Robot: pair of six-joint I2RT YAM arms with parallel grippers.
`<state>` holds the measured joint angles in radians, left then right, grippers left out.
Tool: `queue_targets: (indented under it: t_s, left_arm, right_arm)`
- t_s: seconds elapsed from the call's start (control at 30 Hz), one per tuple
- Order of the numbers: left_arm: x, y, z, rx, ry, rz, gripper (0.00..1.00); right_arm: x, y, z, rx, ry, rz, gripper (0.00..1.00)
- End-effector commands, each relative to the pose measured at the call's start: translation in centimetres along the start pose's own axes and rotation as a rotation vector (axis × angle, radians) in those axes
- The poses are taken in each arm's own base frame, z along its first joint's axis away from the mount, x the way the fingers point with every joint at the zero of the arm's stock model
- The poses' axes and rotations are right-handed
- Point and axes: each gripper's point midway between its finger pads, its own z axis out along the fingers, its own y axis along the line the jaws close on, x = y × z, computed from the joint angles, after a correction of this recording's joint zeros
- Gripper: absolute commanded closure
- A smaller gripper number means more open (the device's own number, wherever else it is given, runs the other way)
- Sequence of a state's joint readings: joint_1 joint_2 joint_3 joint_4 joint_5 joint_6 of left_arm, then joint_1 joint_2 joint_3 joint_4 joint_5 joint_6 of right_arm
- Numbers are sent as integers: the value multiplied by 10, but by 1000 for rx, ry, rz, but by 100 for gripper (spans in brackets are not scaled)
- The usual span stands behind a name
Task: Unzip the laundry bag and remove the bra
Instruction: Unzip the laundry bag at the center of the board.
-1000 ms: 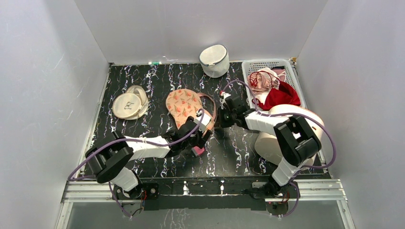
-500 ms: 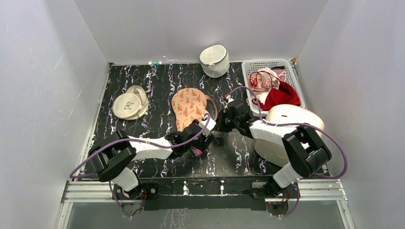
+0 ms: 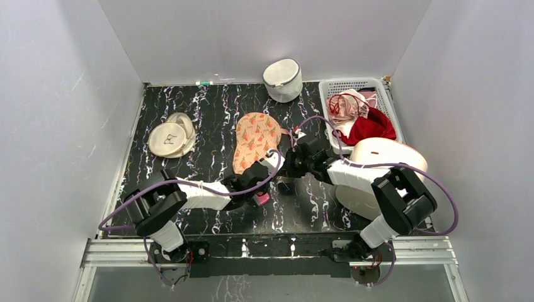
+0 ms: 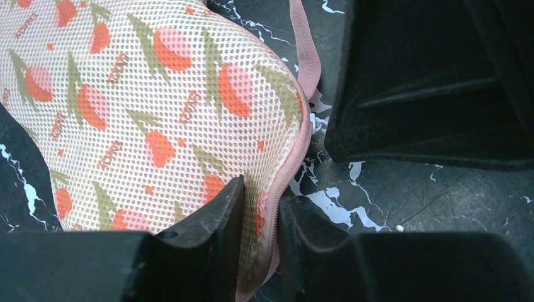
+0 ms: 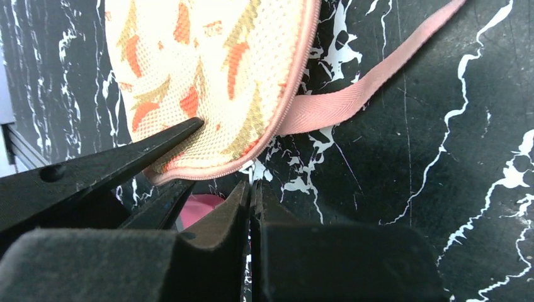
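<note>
Mid-frame, the left gripper [image 4: 260, 204] pinches the bag [image 4: 157, 107] at its zip edge; the right gripper [image 5: 250, 189] is closed tight just beside it.

Short orange words repeat across the print of the laundry bag [image 4: 157, 113], and their letters are large enough to read in the left wrist view.

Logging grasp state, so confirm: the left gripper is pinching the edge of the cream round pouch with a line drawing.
Wrong object. The left gripper is pinching the edge of the peach leaf-print mesh laundry bag, as the left wrist view shows.
</note>
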<state>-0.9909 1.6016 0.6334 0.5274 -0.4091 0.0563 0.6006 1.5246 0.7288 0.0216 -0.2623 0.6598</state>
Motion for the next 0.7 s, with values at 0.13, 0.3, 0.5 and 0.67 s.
queue_targets:
  t_s: [0.13, 0.3, 0.5, 0.67]
  left_arm:
    - [3, 10, -9, -40, -16, 7, 87]
    - [12, 9, -14, -24, -8, 15, 100]
    - [16, 9, -19, -12, -13, 13, 100]
    - [18, 8, -22, 3, -20, 12, 100]
  right_arm:
    - [-38, -7, -6, 115, -58, -214, 100]
    - [-56, -23, -3, 187, -69, -273, 100]
    - [-70, -38, 11, 221, -54, -300, 100]
    - [-91, -52, 21, 247, -78, -292, 100]
